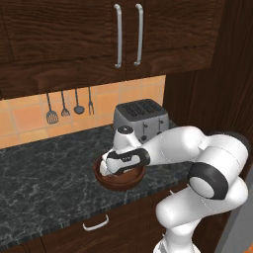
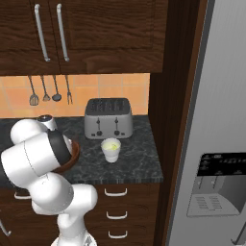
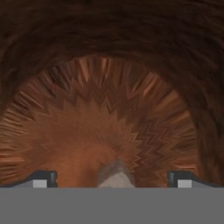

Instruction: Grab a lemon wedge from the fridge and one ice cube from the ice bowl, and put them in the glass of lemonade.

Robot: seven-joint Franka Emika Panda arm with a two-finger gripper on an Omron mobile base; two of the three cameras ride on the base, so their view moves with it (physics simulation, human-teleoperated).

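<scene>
My gripper point(image 3: 113, 179) is lowered into the reddish-brown ice bowl point(image 1: 120, 182), jaws open wide, fingertips point(image 3: 43, 179) near the bowl's floor. A pale grey-white ice cube point(image 3: 116, 176) lies between the two tips, untouched on either side. In the left base view the hand point(image 1: 116, 165) dips inside the bowl rim at the counter's front. The glass of lemonade point(image 2: 111, 149) stands upright on the counter in front of the toaster, right of the ice bowl point(image 2: 73, 153). The grey fridge point(image 2: 218, 120) rises at the right. The lemon wedge is in the glass.
A silver toaster point(image 2: 108, 117) sits against the tiled wall behind the glass and bowl. Dark upper cabinets point(image 1: 99, 39) hang overhead, utensils point(image 1: 65, 106) hang on the wall. The dark stone counter point(image 1: 44, 173) stretches left; drawers point(image 2: 115, 211) lie below it.
</scene>
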